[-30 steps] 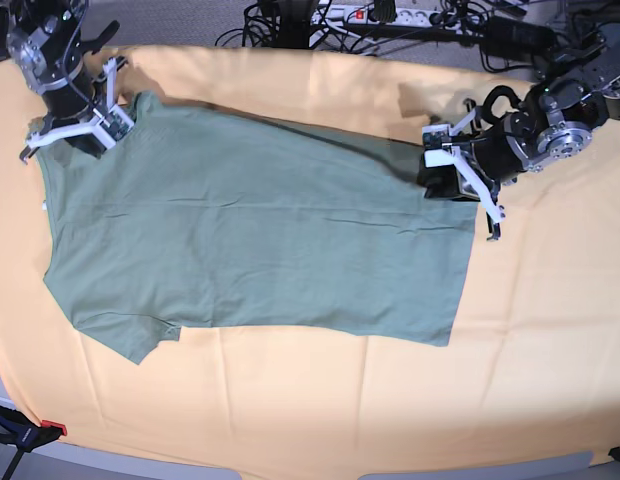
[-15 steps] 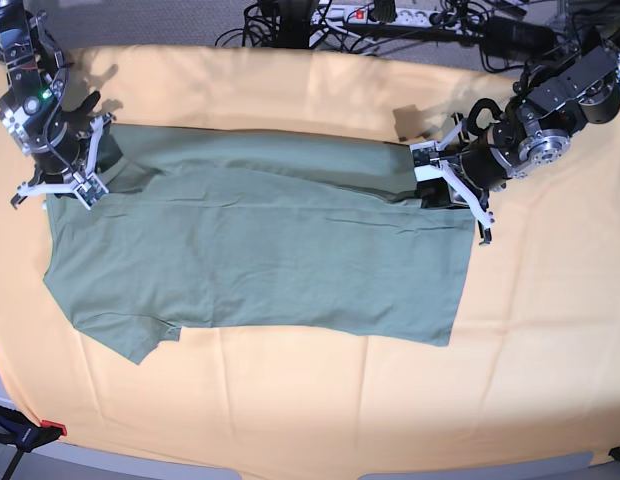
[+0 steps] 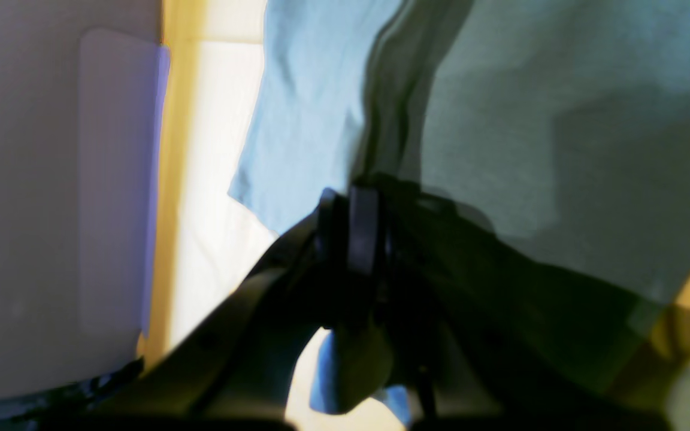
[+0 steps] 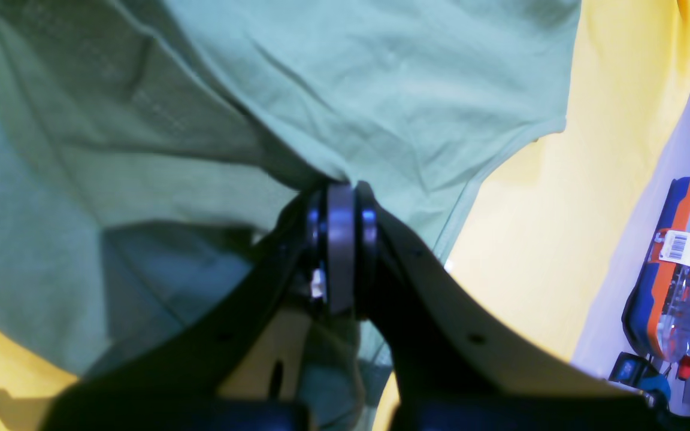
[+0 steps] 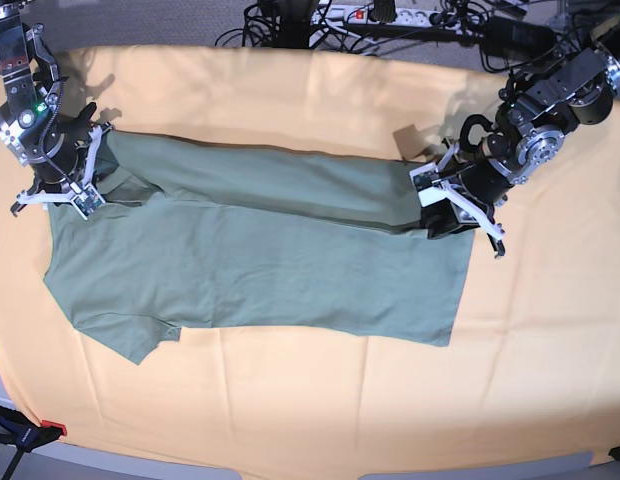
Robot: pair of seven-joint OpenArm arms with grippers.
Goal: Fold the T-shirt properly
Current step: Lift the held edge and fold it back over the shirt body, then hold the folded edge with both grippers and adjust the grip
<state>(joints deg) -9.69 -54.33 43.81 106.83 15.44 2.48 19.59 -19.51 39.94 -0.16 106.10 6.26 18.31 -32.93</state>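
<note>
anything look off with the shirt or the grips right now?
Nothing damaged. Both grippers, left and right, are shut on the T-shirt's far edge, mid-fold. One oddity: the near sleeve is bunched and curled at its hem on the yellow-orange cloth.

surface: yellow-orange cloth point(image 5: 290, 400) | behind: grey floor point(image 5: 170, 22), black cables point(image 5: 290, 25), power strip point(image 5: 390, 14)
</note>
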